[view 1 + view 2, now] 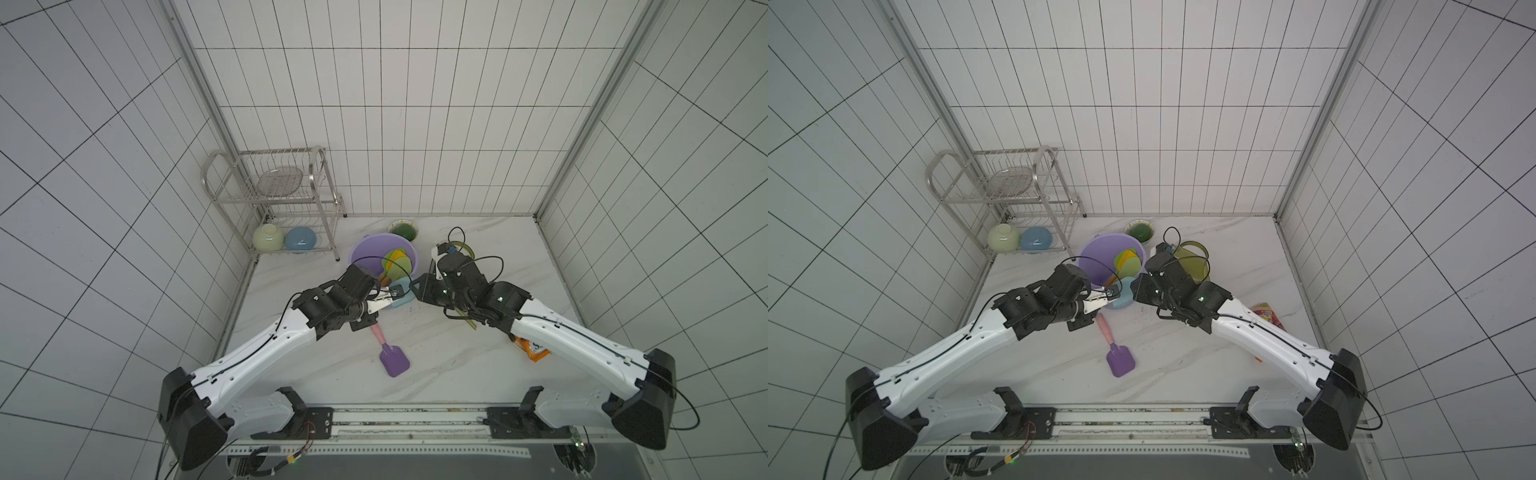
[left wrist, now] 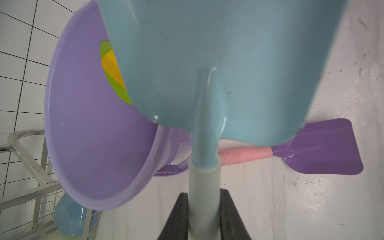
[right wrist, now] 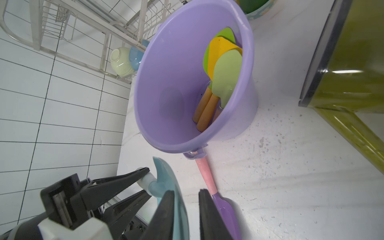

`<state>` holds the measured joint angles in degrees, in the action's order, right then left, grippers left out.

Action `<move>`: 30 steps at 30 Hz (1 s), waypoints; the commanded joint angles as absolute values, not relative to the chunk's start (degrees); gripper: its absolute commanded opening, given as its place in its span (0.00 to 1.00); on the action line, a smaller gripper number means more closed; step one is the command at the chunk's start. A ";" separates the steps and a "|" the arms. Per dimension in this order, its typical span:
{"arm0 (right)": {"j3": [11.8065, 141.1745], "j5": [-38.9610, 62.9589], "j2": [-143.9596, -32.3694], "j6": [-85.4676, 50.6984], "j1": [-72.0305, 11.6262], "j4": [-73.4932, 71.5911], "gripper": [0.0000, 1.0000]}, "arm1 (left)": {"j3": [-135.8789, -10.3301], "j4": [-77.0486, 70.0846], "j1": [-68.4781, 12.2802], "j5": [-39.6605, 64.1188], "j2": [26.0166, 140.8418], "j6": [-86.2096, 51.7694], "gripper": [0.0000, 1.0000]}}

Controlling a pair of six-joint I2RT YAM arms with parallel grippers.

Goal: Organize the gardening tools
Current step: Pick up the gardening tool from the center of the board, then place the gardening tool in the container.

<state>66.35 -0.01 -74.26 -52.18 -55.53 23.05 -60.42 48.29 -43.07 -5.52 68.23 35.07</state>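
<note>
A teal shovel (image 1: 401,291) hangs over the table beside the lilac bucket (image 1: 365,245). My left gripper (image 2: 203,192) is shut on its pale handle. My right gripper (image 3: 185,192) straddles the teal blade (image 3: 166,178): one finger lies against it, and a narrow gap shows at the other. In the bucket (image 3: 166,72) lean green, yellow and pale green shovels (image 3: 220,54). A purple shovel (image 1: 392,359) with a pink handle lies flat on the table in front of the bucket. The olive watering can (image 1: 1192,257) stands behind my right arm, partly hidden.
A metal dish rack (image 1: 270,195) with a pale green bowl (image 1: 268,237) and a blue bowl (image 1: 301,240) stands at the back left. A green bowl (image 1: 402,230) sits behind the bucket. An orange snack bag (image 1: 534,351) lies under my right arm. Tiled walls enclose three sides.
</note>
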 commanded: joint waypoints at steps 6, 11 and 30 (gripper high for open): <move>66.64 0.73 -74.09 -52.31 -55.77 19.09 0.04 | -61.89 46.56 -43.29 -5.61 67.28 34.19 0.18; 66.89 1.52 -72.75 -51.09 -54.36 19.23 0.00 | -61.72 46.49 -43.16 -5.71 66.09 34.11 0.34; 81.50 4.85 -72.08 -37.11 -44.36 32.74 0.00 | -59.27 52.74 -38.65 7.61 59.13 38.96 0.44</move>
